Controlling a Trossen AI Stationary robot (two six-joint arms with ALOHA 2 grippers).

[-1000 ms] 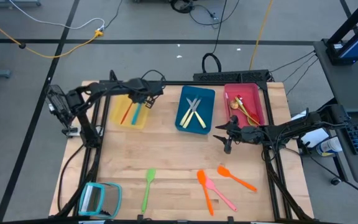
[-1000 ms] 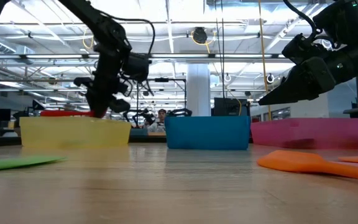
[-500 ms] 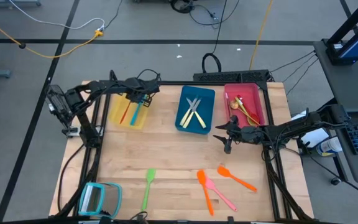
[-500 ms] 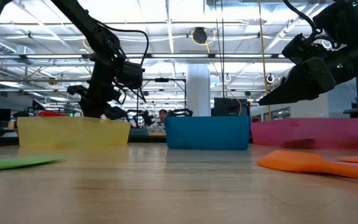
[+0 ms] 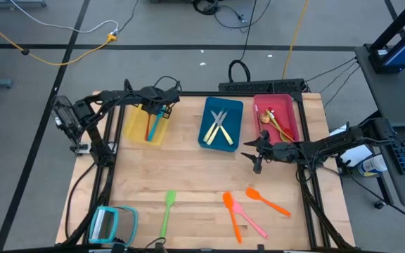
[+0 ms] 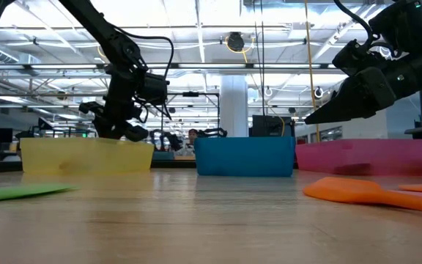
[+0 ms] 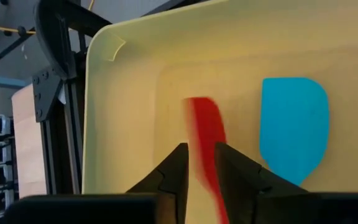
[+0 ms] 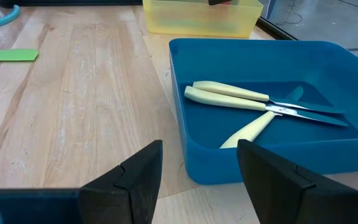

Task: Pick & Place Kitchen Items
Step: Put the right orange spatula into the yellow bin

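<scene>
From my seat, the left gripper [image 7: 199, 168] hangs over the yellow tray [image 7: 123, 118], jaws slightly parted; the red utensil [image 7: 207, 140] lies loose below them, the blue spatula [image 7: 293, 127] beside it. Farther off, the right gripper [image 8: 199, 163] waits, half open, before the blue tray [image 8: 241, 158].

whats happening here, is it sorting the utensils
Seemingly yes. The left gripper hangs over the yellow tray, a red utensil blurred between its parted fingers beside a blue spatula. The right gripper waits open by the blue tray. A green spatula lies on the table.
</scene>
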